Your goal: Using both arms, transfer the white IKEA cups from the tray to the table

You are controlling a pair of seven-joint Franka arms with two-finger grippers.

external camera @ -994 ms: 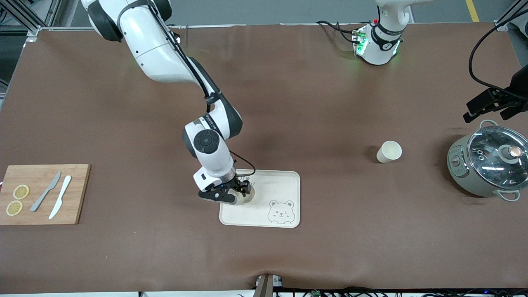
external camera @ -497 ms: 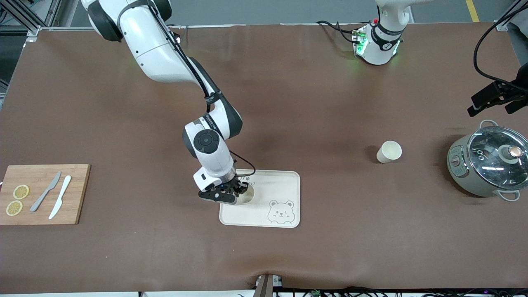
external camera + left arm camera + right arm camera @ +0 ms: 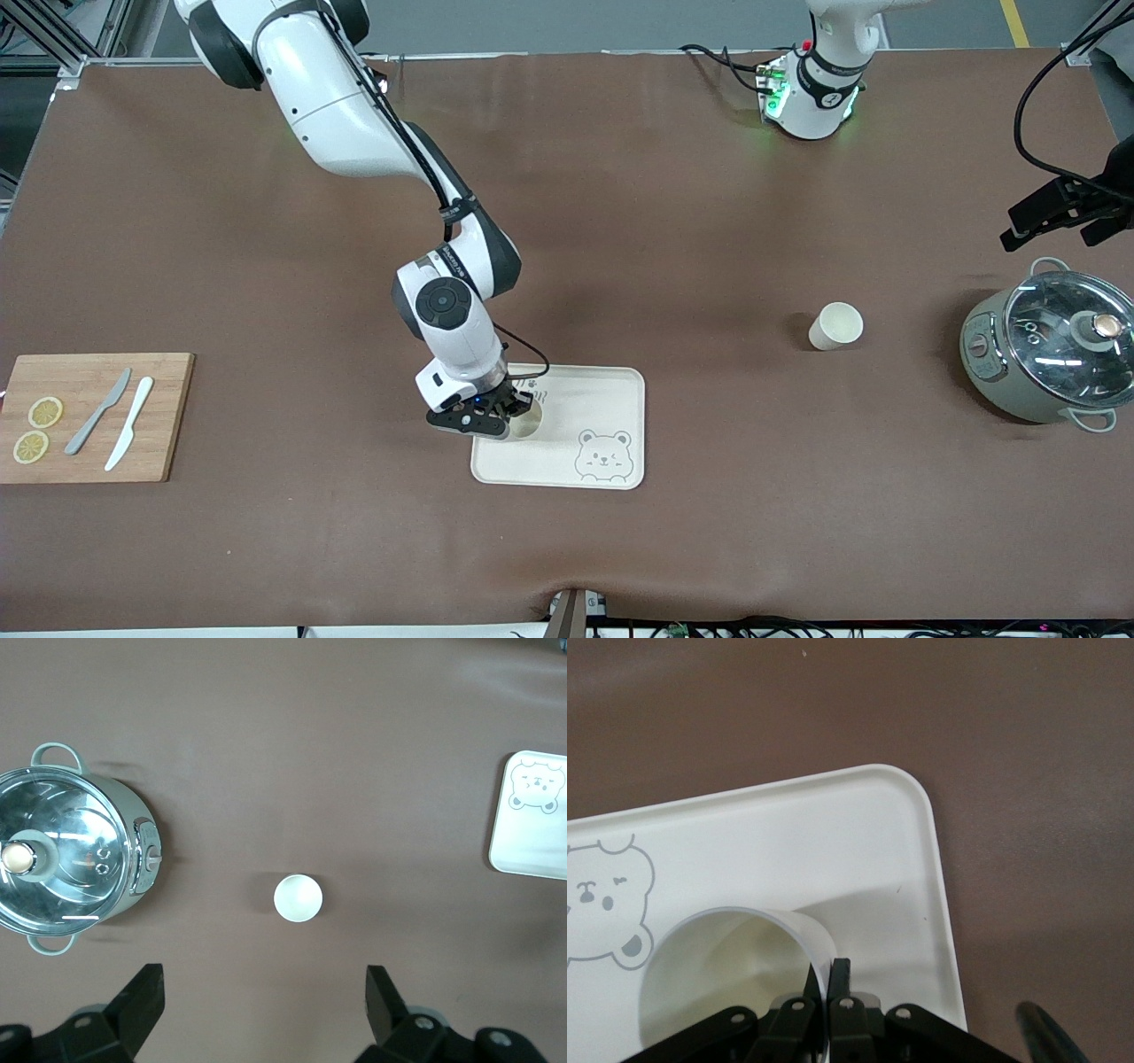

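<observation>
One white cup (image 3: pixel 525 424) stands on the cream bear tray (image 3: pixel 611 399), at the tray's end toward the right arm. My right gripper (image 3: pixel 507 415) is shut on that cup's wall, one finger inside the rim and one outside; the right wrist view shows the cup (image 3: pixel 735 966), the gripper (image 3: pixel 827 973) and the tray (image 3: pixel 788 842). The second white cup (image 3: pixel 835 325) stands upright on the bare table between the tray and the pot. My left gripper (image 3: pixel 1059 223) is open and empty in the air near the pot; its wrist view shows the gripper (image 3: pixel 264 990) above that cup (image 3: pixel 298 897).
A grey-green pot with a glass lid (image 3: pixel 1045 354) stands at the left arm's end of the table, seen also in the left wrist view (image 3: pixel 62 859). A wooden cutting board (image 3: pixel 89 416) with lemon slices and two knives lies at the right arm's end.
My right gripper has shifted slightly with the cup on the tray. My left gripper has hardly moved.
</observation>
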